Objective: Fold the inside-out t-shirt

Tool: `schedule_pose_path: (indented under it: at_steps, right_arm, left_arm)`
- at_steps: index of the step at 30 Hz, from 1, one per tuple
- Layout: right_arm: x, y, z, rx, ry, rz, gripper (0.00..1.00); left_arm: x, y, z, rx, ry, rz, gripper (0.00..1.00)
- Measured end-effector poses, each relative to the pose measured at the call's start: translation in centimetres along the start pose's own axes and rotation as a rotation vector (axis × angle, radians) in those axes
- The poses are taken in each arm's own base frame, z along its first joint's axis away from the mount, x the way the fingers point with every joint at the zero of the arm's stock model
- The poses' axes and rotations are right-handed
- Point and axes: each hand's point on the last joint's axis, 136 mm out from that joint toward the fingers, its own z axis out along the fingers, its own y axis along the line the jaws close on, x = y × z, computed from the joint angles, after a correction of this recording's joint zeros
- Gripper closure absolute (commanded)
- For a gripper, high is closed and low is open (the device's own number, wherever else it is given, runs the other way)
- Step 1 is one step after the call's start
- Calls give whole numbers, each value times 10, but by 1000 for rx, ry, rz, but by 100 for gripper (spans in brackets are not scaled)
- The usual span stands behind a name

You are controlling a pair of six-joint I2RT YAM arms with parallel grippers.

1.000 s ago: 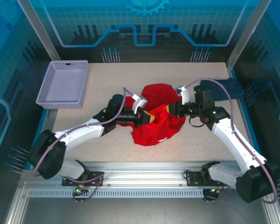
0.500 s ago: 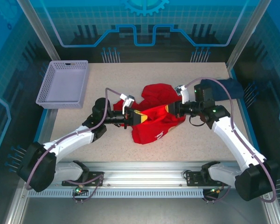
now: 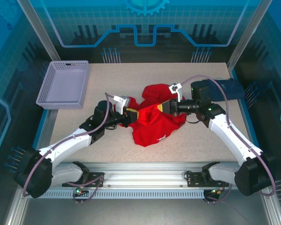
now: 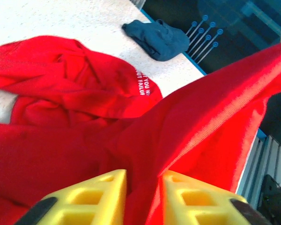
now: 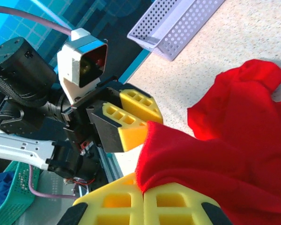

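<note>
At centre of the top view, holding the inside-out t-shirt (image 3: 154,129) crumpled on the table (image 3: 206,140); clamping one cloth edge in the shut right gripper (image 5: 144,190), showing the left gripper (image 4: 144,180) narrowly parted around a fold; likely risking that fold slipping out and re-bunching

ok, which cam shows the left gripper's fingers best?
Right wrist: it faces the left gripper head-on, yellow fingers parted, the red t-shirt edge at their tips. Left wrist gives its fingers cut off at the bottom edge, cloth between them. Top external shows it small, against the shirt.
</note>
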Motion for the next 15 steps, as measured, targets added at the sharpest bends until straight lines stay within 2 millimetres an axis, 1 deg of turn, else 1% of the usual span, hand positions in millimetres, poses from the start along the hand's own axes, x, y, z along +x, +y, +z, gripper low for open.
schedule_pose_path:
  at_steps: [5,7,9,10,11,13,15]
  right_arm:
    - [1,-1,7,-12,8,2,100]
    - [1,-1,8,-11,10,4,100]
    - [1,-1,8,-12,10,3,100]
    - [1,-1,8,-12,12,4,100]
    - [2,-1,8,-13,13,3,100]
    - [3,-1,8,-7,16,2,100]
    - [7,-10,8,41,25,14,100]
  left_arm:
    - [5,-2,-7,1,1,32,50]
    - [8,-5,-5,14,16,48,47]
    - [13,-7,2,23,47,53,46]
    - [15,-7,9,28,66,55,50]
    - [16,-6,14,30,81,52,58]
    - [19,-6,29,50,125,48,77]
    - [21,-11,38,94,152,35,91]
